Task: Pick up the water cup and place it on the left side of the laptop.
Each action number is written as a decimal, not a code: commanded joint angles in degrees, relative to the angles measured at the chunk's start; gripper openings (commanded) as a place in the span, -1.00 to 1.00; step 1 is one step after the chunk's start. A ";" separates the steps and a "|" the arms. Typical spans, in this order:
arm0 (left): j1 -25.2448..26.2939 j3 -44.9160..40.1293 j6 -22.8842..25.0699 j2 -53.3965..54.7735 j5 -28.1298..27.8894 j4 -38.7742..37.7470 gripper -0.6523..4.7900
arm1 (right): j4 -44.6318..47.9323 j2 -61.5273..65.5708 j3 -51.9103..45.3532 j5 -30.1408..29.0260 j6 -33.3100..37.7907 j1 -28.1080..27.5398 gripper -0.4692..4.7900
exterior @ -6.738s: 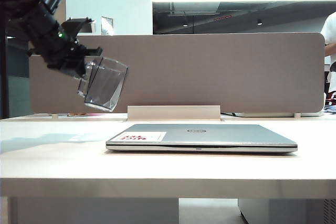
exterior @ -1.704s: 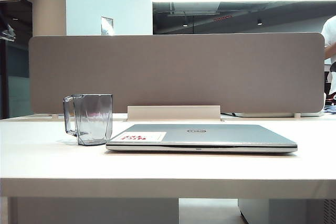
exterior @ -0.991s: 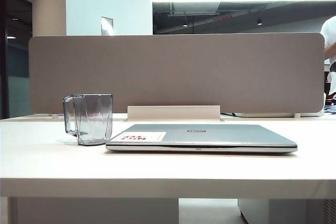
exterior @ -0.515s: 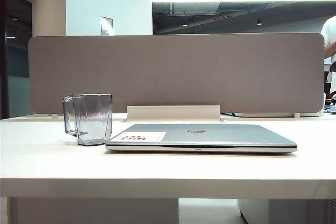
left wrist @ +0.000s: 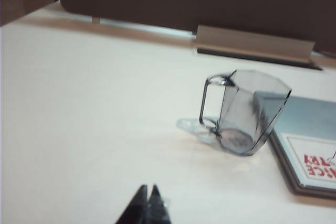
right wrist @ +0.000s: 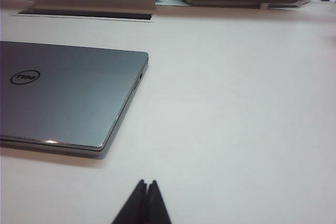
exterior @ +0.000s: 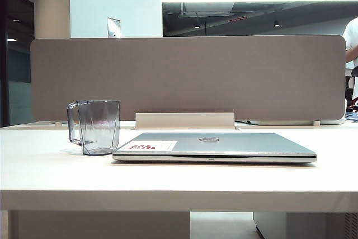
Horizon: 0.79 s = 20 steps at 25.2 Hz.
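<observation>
The water cup [exterior: 98,126], a clear grey faceted mug with a thin handle, stands upright on the white table just left of the closed silver laptop [exterior: 215,145]. The left wrist view shows the water cup [left wrist: 245,111] beside the laptop's corner [left wrist: 310,150] with its red-printed sticker. My left gripper [left wrist: 148,188] is shut and empty, well back from the cup over bare table. My right gripper [right wrist: 147,182] is shut and empty, short of the laptop [right wrist: 68,95] and its round logo. Neither gripper shows in the exterior view.
A grey-brown divider panel [exterior: 187,76] runs along the back of the table, with a pale cable tray [exterior: 184,120] in front of it. A person in white [exterior: 351,43] stands at the far right behind the panel. The table's front edge [exterior: 179,200] is near the exterior camera.
Over the last second, nothing has moved in the exterior view. Earlier the left gripper held the cup tilted in the air at the upper left; now the cup stands on the table, released.
</observation>
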 commanded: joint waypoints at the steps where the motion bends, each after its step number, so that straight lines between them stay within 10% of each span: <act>1: 0.22 -0.87 0.04 -0.02 0.20 1.38 -0.78 | 0.22 -0.09 -0.28 0.09 -0.13 0.04 -0.84; 20: 0.20 -0.87 2.82 -0.02 -2.36 5.73 -0.78 | 0.26 -0.09 -0.28 0.09 -0.13 0.04 -0.84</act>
